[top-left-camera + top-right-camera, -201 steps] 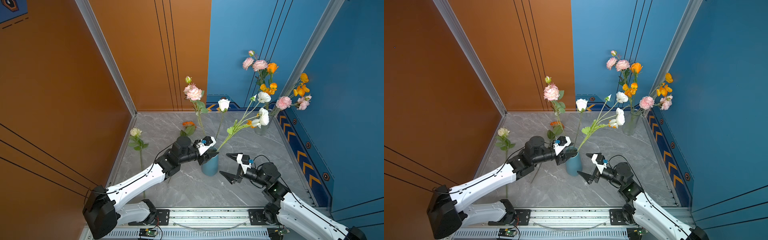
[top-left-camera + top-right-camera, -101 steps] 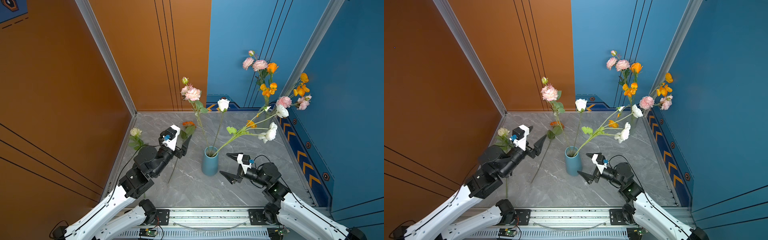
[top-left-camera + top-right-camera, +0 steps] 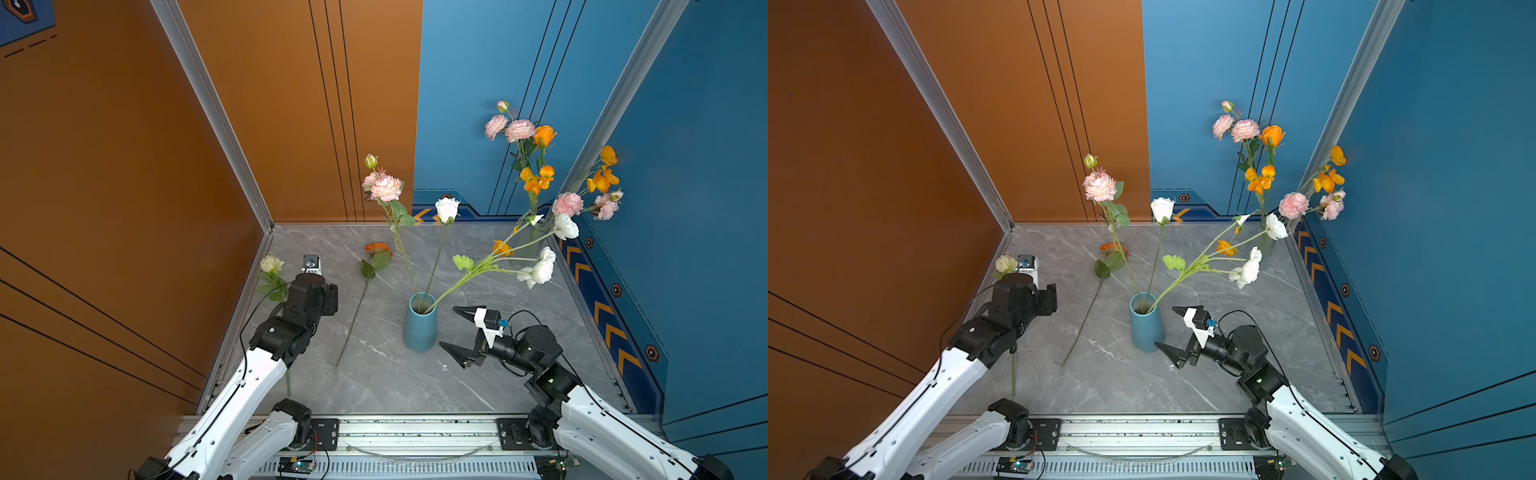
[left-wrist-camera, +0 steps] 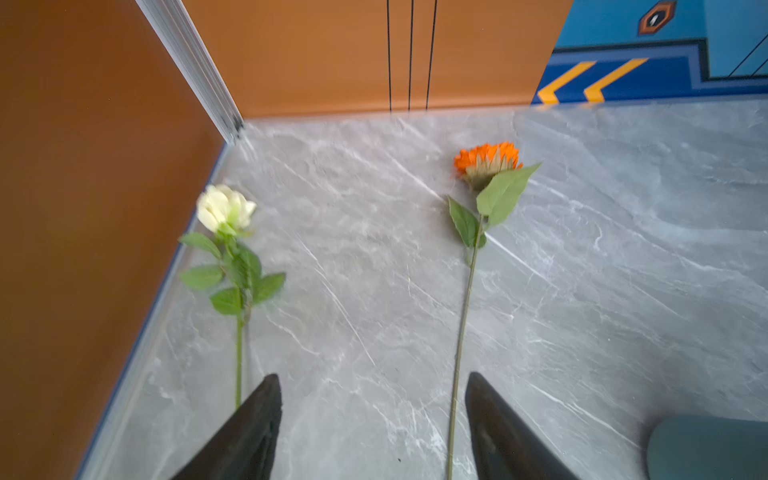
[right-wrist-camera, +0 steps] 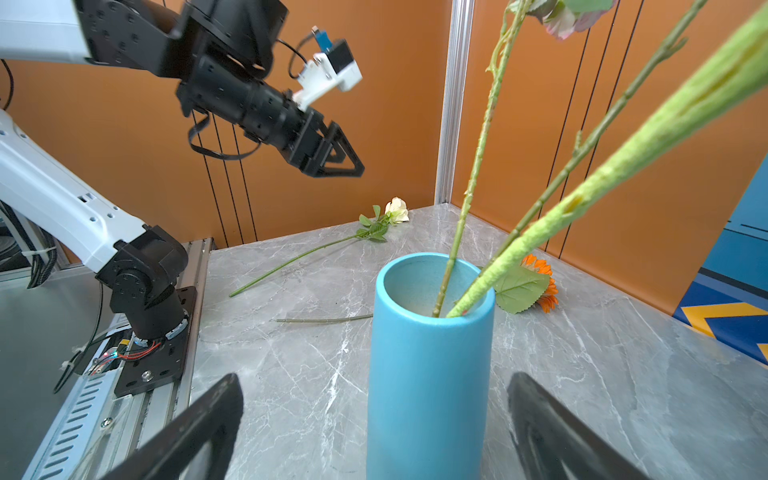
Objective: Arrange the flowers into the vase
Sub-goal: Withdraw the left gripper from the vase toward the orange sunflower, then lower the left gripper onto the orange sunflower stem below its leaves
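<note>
Okay, starting at the far left: a cream rose [image 4: 243, 270] lies flat on the grey table [image 3: 374, 386], right along the foot of the orange wall [image 3: 124, 208]. In both top views the left arm hides part of its stem.

Next, the left gripper [image 4: 372, 376] hangs over the table between the 2 loose flowers. Its fingers are spread apart and pinching nothing. The right wrist view shows it well clear of the tabletop.

Moving right, the orange sunflower [image 4: 500, 193] lies on the table too, bloom toward the back wall and stem toward the front rail. It sits between the left gripper and the vase, touching neither.

Centre stage now: the blue vase [image 3: 419, 328] stands upright with 3 stems already in it. A pink flower [image 3: 386, 187] rises tall on the left, and a white rose [image 3: 447, 209] stands beside it. A white-bloomed spray [image 3: 540, 270] leans far out to the right.

Just beside the vase, the right gripper [image 3: 447, 326] points at it with jaws spread wide and empty. Whether a fingertip touches the vase, I cannot tell.

Over in the far right corner, a bunch of pink and orange flowers [image 3: 519, 131] stands tall against the blue wall [image 3: 685, 208], well apart from both grippers. What holds them is hard to make out.
</note>
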Motion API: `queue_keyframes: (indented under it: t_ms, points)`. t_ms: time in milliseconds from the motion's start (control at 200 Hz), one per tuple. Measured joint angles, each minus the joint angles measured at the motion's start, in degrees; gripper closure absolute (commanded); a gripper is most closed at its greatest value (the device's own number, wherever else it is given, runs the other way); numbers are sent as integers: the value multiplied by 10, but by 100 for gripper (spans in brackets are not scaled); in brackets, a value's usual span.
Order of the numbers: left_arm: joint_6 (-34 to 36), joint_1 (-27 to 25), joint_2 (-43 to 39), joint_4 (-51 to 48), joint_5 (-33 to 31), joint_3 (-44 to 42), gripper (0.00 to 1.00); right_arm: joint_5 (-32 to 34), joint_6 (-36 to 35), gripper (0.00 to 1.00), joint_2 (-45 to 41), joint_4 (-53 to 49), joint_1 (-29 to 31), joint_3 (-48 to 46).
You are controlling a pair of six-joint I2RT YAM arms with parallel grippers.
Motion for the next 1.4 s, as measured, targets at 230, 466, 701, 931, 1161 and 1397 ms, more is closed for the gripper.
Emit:
queue_keyframes:
  t_ms: [230, 466, 701, 931, 1161, 1397]
  points:
    - [-41, 4, 205, 33, 145, 0, 44, 0, 0, 0, 0, 0, 0, 0]
    - [-50, -10, 356, 122, 158, 75, 49, 0, 0, 0, 7, 0, 0, 0]
    - [-45, -14, 478, 146, 156, 179, 56, 0, 0, 0, 8, 0, 0, 0]
    - [-47, -16, 511, 141, 151, 189, 59, 0, 0, 0, 8, 0, 0, 0]
    - [-46, -18, 526, 135, 141, 205, 64, 0, 0, 0, 8, 0, 0, 0]
    - [-45, -17, 543, 131, 136, 217, 68, 0, 0, 0, 8, 0, 0, 0]
